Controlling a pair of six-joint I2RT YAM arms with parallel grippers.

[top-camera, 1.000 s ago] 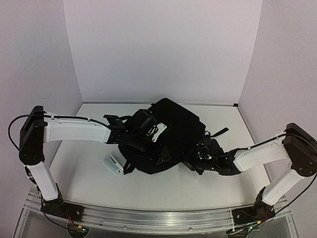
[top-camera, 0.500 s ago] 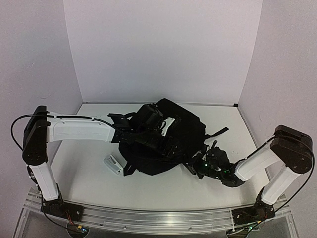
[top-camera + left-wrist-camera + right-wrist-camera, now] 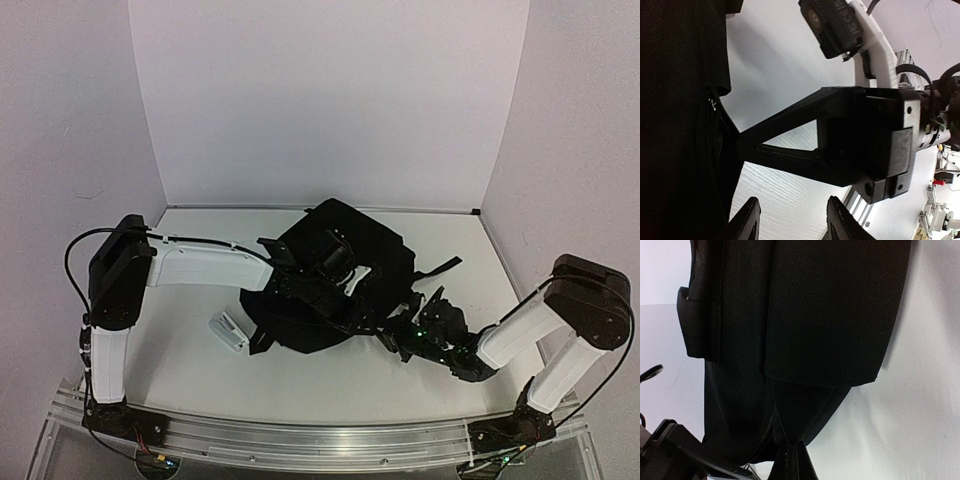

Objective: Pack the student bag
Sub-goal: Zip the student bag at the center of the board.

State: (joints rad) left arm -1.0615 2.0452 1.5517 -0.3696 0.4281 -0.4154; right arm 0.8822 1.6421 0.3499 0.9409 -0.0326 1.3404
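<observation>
The student bag [image 3: 350,262] is a big black fabric backpack lying in the middle of the table. My left gripper [image 3: 368,312] reaches over its near right edge. In the left wrist view the left gripper [image 3: 792,222] is open, with only white table between its fingertips [image 3: 747,220] and the bag's zip edge [image 3: 710,150] just to their left. My right gripper [image 3: 396,340] meets the bag's near right corner. In the right wrist view the right gripper [image 3: 792,462] is shut on a fold of the bag [image 3: 815,315] beside the zip.
A small white object [image 3: 229,331] lies on the table left of the bag. A black strap [image 3: 440,268] trails off the bag's right side. White walls enclose the table at the back and sides. The right gripper's black finger [image 3: 805,145] crosses the left wrist view.
My left arm has swung right across the bag toward the right gripper, and its jaws have narrowed. The right arm turned a little and stayed shut on the bag's corner.
</observation>
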